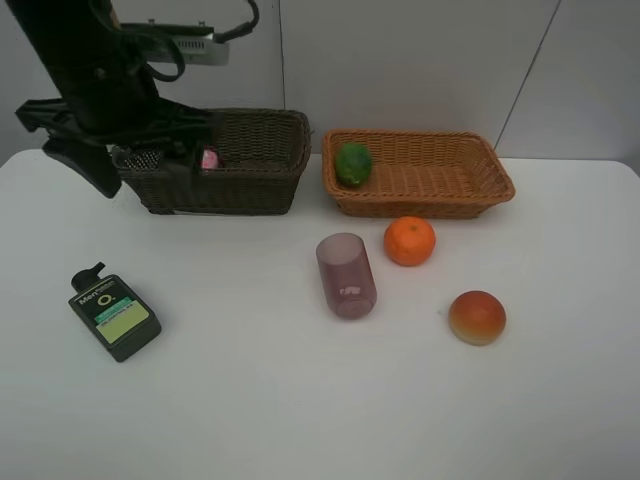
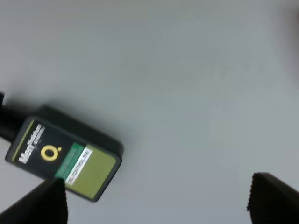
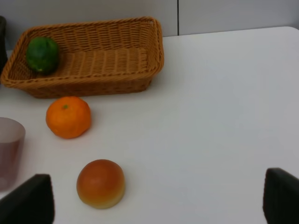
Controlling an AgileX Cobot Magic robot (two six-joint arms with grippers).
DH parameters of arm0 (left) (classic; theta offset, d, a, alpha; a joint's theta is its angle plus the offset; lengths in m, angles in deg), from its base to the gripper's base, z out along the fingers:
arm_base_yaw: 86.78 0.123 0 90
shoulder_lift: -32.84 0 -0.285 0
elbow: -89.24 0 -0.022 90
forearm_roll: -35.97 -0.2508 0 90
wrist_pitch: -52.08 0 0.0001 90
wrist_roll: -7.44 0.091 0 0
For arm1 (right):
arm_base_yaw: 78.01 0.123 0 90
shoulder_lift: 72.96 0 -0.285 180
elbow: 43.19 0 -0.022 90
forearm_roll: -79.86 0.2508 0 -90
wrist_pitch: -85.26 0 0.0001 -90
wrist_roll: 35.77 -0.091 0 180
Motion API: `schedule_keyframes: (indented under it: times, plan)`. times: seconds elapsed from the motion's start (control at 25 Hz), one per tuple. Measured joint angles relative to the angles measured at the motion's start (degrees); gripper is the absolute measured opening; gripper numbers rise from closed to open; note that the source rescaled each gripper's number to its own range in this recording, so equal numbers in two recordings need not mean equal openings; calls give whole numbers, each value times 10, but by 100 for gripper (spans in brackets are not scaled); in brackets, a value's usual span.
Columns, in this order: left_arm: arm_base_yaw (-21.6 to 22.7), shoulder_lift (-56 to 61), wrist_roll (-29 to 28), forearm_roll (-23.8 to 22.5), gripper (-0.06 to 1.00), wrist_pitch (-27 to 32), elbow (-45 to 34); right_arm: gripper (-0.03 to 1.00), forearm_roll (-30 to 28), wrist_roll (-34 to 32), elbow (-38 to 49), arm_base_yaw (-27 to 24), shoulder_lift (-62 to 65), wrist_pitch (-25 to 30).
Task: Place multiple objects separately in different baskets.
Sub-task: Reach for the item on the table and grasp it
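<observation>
Claws (image 2: pixel 159 200) (image 3: pixel 154 198) agape, both empty.

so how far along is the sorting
Done: pink bottle in the dark basket, green fruit in the tan basket. In hand: nothing, left tool and right tool open. Still to go: black bottle, purple cup, orange, red-orange fruit on the table.

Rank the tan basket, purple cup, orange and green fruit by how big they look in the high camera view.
1. tan basket
2. purple cup
3. orange
4. green fruit, though it sits farther back, so this last place is less sure.
</observation>
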Motion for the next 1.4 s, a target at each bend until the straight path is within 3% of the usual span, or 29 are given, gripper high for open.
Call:
schedule_keyframes:
  times: [0.44,0.76,0.92,1.4]
  plan:
    - [89,167,-208,-4,100,-101,-235,94,0,0,0,0,0,0]
    - [103,187,-338,-23,100,-175,-316,94,0,0,0,0,0,0]
    - [122,183,-360,-24,100,-223,-333,94,0,0,0,0,0,0]
    - [136,76,-352,-21,100,-263,-335,94,0,0,0,0,0,0]
